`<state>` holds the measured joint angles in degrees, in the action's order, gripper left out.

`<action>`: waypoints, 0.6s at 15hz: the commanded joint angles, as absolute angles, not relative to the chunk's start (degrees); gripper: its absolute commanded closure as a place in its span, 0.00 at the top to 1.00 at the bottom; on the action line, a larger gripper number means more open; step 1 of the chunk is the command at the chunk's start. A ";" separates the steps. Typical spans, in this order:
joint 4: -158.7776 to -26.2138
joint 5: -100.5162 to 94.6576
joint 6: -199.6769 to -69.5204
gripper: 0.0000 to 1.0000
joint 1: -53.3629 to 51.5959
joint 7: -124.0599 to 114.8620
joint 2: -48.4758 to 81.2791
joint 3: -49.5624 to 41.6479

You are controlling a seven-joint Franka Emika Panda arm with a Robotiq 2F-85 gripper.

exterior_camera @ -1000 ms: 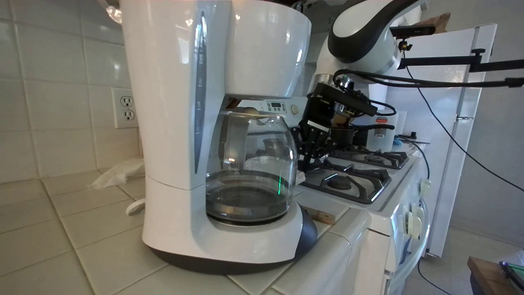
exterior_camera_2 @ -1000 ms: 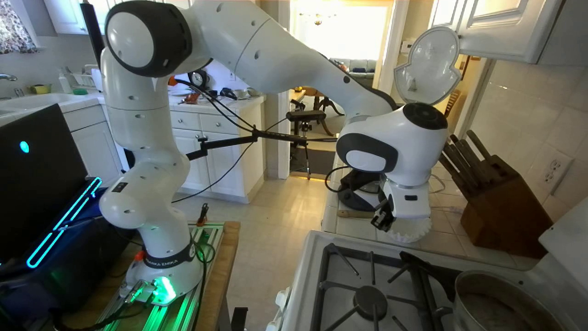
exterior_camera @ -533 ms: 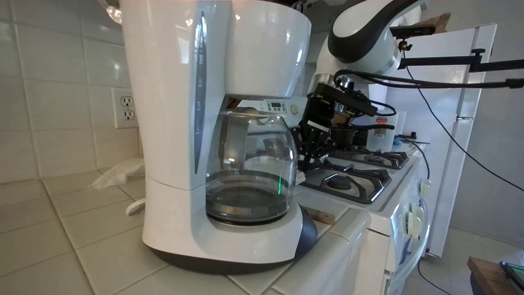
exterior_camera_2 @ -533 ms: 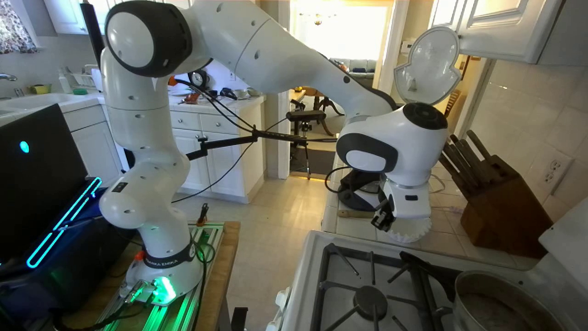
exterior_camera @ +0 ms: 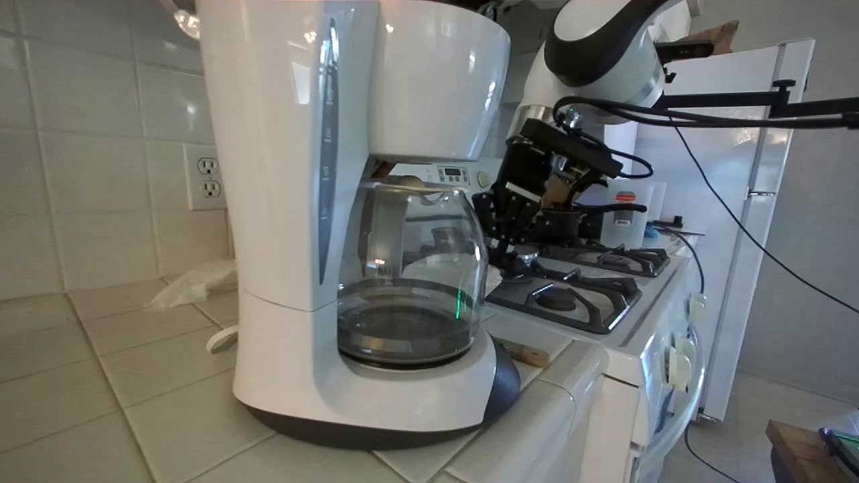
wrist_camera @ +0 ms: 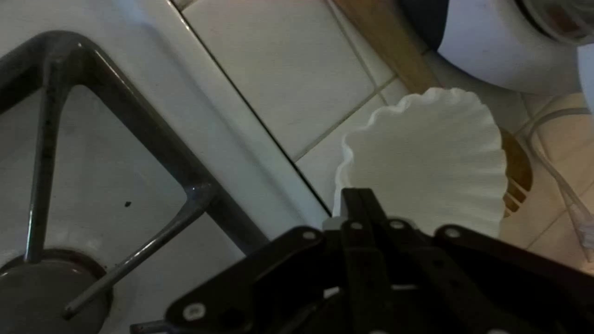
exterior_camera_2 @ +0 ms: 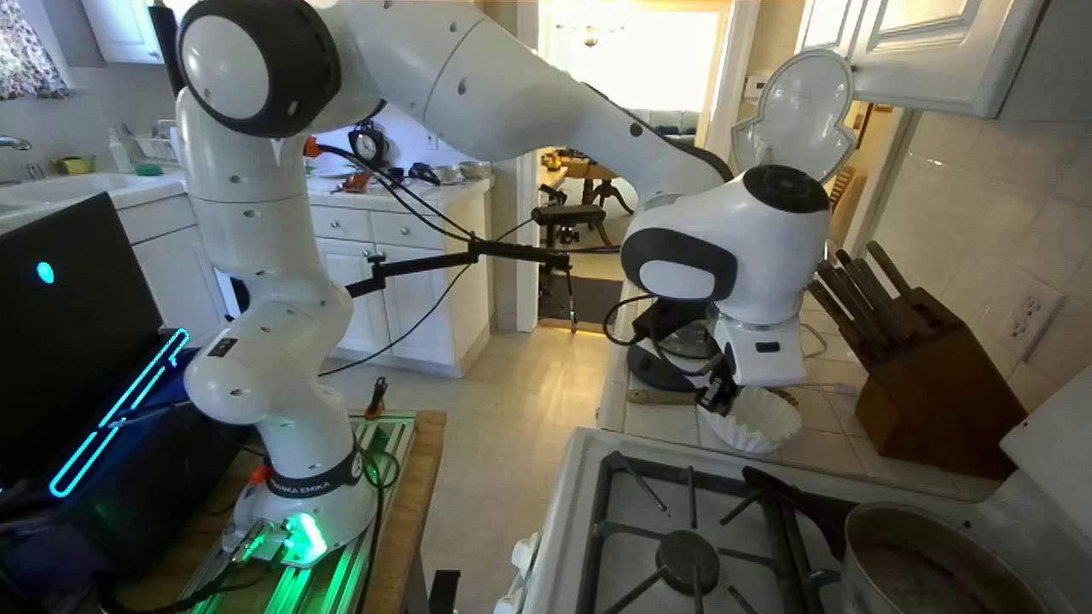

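Grips, by all appearances, the fluted rim of a white paper filter [wrist_camera: 431, 148] in a clenched pincer [wrist_camera: 360, 194], over the tiled surface [wrist_camera: 287, 69], near the edge along the stove [wrist_camera: 222, 139], partly hiding a brown slotted thing [wrist_camera: 516, 157] from the wrist view. Cannot tell whether touching or clear of the surface, nor whether single or nested with others. Calls, in all likelihood, for a steady hold: firm enough against slipping, gentle enough against creasing the flutes. Best raised straight up, with the mouth level, ahead of any sideways travel. Best kept away from the coffee maker [exterior_camera: 282, 201], standing closer to the front edge, and from the wooden strip [wrist_camera: 392, 46] beside it. Risks, if rushed, a torn rim or a folded wall.
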<state>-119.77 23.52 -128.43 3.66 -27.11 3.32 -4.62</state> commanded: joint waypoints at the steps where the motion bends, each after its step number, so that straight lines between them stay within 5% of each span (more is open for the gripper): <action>1: -120.68 23.18 -127.83 0.03 3.80 -26.69 0.59 -4.52; 7: -120.85 21.14 -127.67 0.04 3.77 -28.63 -0.43 -4.51; 9: -121.01 17.95 -128.28 0.30 3.64 -32.13 -0.57 -4.47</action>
<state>-119.81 22.17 -128.36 3.67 -27.82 1.06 -4.63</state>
